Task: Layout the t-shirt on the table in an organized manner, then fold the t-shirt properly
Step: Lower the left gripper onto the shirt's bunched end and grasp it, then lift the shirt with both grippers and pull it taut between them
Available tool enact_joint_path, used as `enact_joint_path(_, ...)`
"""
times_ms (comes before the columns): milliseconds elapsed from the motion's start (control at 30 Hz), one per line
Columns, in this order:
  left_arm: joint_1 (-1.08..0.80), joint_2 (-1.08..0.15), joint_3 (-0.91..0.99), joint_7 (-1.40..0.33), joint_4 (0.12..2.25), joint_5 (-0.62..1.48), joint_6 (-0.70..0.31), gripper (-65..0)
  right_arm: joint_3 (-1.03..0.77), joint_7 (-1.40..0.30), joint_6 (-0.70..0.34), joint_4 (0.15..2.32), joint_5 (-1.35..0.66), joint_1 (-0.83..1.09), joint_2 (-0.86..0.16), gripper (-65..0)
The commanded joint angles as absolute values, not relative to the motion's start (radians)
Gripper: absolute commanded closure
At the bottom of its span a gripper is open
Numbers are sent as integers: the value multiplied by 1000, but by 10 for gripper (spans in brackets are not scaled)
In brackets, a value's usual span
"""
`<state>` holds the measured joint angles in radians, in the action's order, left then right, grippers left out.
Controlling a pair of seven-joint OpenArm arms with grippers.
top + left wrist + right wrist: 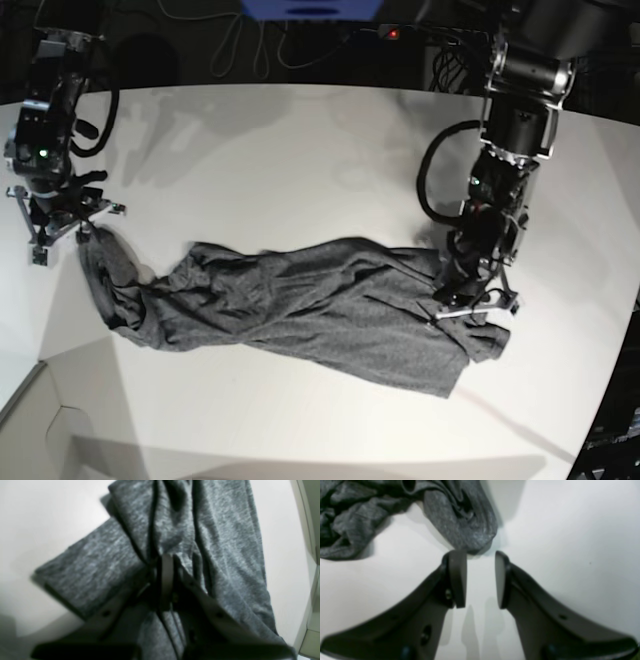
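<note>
The dark heather-grey t-shirt (300,300) lies bunched in a long, wrinkled band across the white table (300,150). My left gripper (465,300) is at its right end, shut on a gathered fold of the cloth (225,542). In the left wrist view the fingers (166,562) are pressed together with fabric pulled up around them. My right gripper (65,225) stands at the shirt's far left end. Its jaws (480,555) are open, with bare table between them. A rounded tip of the t-shirt (462,522) lies just beyond the fingertips, apart from them.
The table's curved edge (600,400) runs close past the left arm on the right side. A pale angled panel (60,430) sits at the lower left corner. Dark cables (250,40) hang behind the far edge.
</note>
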<state>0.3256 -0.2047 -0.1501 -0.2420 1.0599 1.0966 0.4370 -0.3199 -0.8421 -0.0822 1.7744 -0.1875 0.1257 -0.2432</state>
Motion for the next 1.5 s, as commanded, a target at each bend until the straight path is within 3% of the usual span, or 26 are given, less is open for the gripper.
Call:
enact_joint_path(0,337,-214,-143,-232,1136,1107,441,-4,-326,-817,-84,1791,-183,113,-255,-197)
enact_joint_path(133,255,-223,-128,-232,1372,1104,443,-4,-325,-817,-84,1791,-183,111,-255,-197)
enact_joint_path(267,101,-251,-41,-232,1586,1112,536,-4,-326,-817,-84,1791,-183,111,-255,-197)
enact_joint_path(533,-325,-352,179,-229,1934,1115,536,-4,-328,-816,-85,1791,-183,113,-255,-197)
enact_joint_path(733,-447,-340,216,-231,1956,1115,536,-4,-321,-816,-85,1791,-185,111,-229,-197)
enact_joint_path(1167,-458,-294,216,-232,1911,1115,536,-10,-298,-822,-87,1799,-185,120,-213,-202)
enact_joint_path(1467,-432,-294,216,-232,1900,1115,535,-5,-124,-820,-87,1799,-183,41,-297,-383)
